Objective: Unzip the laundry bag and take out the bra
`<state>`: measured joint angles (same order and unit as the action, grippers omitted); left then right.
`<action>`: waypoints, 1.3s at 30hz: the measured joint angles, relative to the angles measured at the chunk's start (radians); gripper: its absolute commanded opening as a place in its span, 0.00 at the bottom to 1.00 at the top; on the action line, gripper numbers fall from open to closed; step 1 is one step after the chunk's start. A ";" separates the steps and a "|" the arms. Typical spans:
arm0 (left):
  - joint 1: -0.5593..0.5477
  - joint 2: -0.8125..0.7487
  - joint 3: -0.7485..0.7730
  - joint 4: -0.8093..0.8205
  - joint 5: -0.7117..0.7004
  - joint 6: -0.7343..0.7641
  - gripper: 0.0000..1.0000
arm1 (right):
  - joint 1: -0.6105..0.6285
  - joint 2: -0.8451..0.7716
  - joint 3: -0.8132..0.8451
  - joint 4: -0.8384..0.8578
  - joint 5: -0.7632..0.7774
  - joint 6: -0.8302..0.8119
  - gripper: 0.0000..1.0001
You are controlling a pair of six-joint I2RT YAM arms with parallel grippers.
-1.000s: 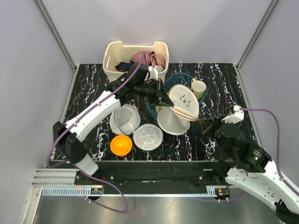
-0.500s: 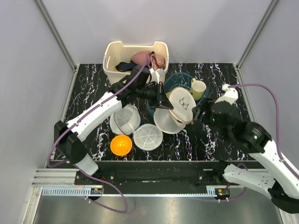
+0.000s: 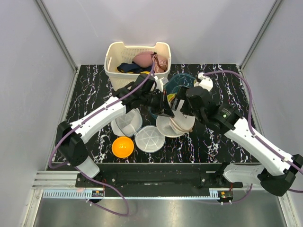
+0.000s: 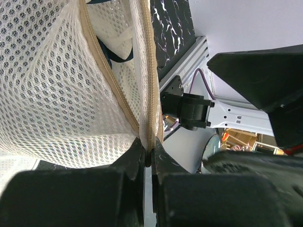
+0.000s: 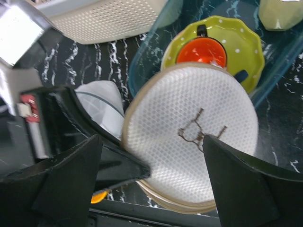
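Over the black marbled table (image 3: pixel 90 90), the left gripper (image 4: pixel 147 158) is clamped on the zip seam of the laundry bag (image 5: pixel 189 137), so the right gripper (image 5: pixel 151 142), spread wide just above the logo face, should take rim, not mesh.

The bag (image 4: pixel 52 85) fills the upper left, its cream mesh close to the lens. Two tan zip (image 4: pixel 147 71) bands run down from the top edge and meet at the left gripper (image 4: pixel 149 158), whose black jaws are pinched together on the seam where they join. In the gap between the bands lies white padding, and across it curves a thin dark-blue strap (image 4: pixel 111 56). Beyond the bag, at the top, is a strip of black marbled tabletop (image 4: pixel 173 19), then a metal rail (image 4: pixel 187 61) and a purple cable (image 4: pixel 201 78). A large blurred black wedge (image 4: pixel 265 71) at right may be part of the other arm.
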<state>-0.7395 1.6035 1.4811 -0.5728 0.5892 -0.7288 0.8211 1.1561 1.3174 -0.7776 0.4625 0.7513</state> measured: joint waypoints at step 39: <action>-0.031 0.000 -0.002 0.037 -0.032 0.045 0.21 | -0.046 0.035 -0.079 0.169 -0.018 0.122 0.00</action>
<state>-0.7700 1.6035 1.4788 -0.5362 0.5571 -0.6842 0.7750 1.1912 1.2381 -0.6090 0.4450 0.8730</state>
